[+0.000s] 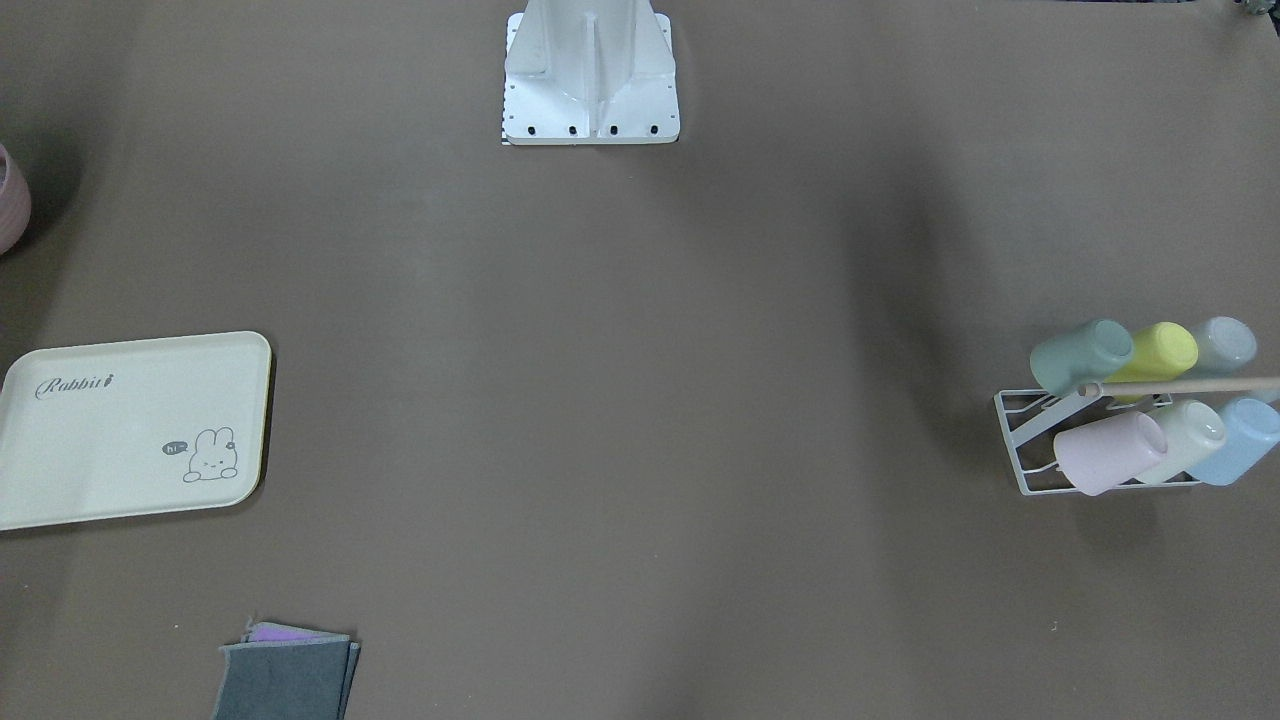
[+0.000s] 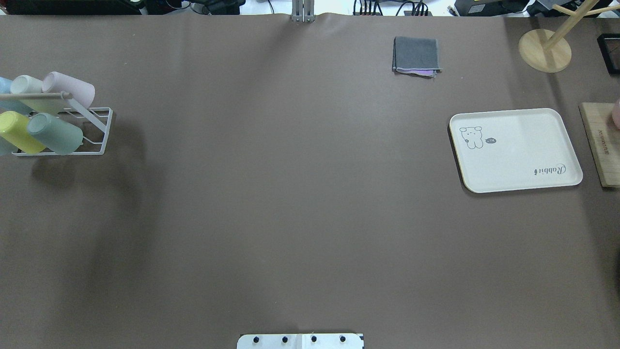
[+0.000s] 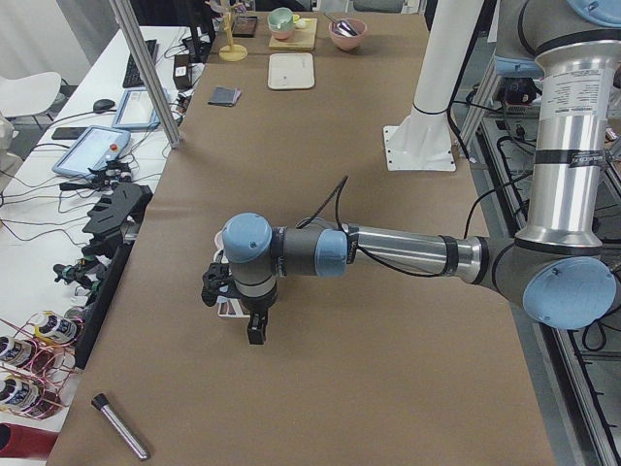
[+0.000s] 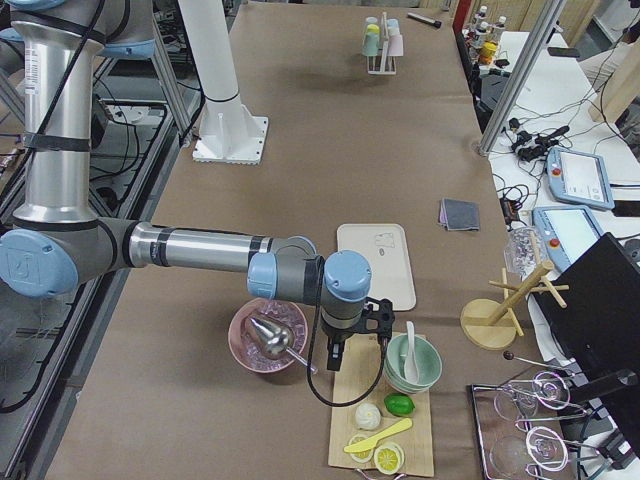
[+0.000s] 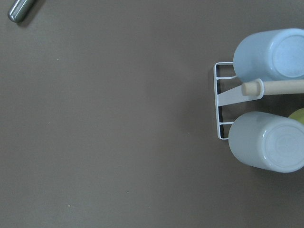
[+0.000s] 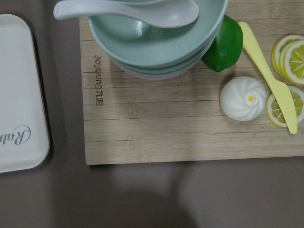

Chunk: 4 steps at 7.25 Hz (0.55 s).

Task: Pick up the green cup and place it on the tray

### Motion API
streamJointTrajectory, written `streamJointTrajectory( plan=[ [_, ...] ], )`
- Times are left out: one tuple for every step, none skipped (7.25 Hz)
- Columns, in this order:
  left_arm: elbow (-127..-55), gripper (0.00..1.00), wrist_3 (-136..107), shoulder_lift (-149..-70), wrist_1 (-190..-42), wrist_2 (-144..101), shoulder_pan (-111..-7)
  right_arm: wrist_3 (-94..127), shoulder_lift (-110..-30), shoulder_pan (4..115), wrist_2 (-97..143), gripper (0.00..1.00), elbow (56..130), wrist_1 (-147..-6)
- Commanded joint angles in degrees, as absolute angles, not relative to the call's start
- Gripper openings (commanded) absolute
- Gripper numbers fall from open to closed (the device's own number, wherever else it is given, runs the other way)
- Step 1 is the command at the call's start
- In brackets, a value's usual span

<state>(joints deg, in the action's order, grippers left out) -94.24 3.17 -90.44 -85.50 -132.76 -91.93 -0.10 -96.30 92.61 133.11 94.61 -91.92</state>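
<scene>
On the far left, the green cup (image 2: 54, 133) sits tipped over on a peg of the wire rack (image 2: 103, 127), bottom end poking out toward the middle of the table. The yellow cup (image 2: 17, 131) is tight against it and the pink cup (image 2: 70, 89) is in the next row.

The left gripper (image 3: 215, 289) hangs near that rack. I only get it from the side camera, but the jaws are apart.

My read on the cup: light, stiff plastic with a smooth, slightly tapered wall, so it's probably a bit slippery. I'd pinch across the free end that sticks out, clear of the yellow one, and slide it off along the peg rather than straight up.

Nothing has been placed yet. Over on the right, the tray (image 2: 518, 160) is well apart from the rack.

The right gripper (image 4: 375, 318) hovers over the cutting board (image 2: 600, 145) past the tray, and its jaws are apart too.
</scene>
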Motion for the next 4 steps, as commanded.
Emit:
streamJointTrajectory(
  plan=[
    [-91.3, 0.98, 4.2, -90.4, -89.6, -132.7, -92.4, -0.1, -95.9, 92.5, 133.2, 1.00, 94.3, -92.5],
    [-91.4, 0.98, 4.3, -90.4, -89.8, -132.8, -92.4, -0.2, -95.8, 92.5, 133.2, 1.00, 94.2, -92.5],
    [-91.8, 0.98, 5.8, -90.4, -89.7, -132.8, -92.5, -0.2, -95.5, 92.5, 133.2, 1.00, 94.2, -91.9],
    [-92.0, 0.98, 5.9, -90.3, -89.4, -132.7, -92.9, -0.1, -95.3, 90.3, 133.0, 1.00, 93.3, -90.6]
  ],
)
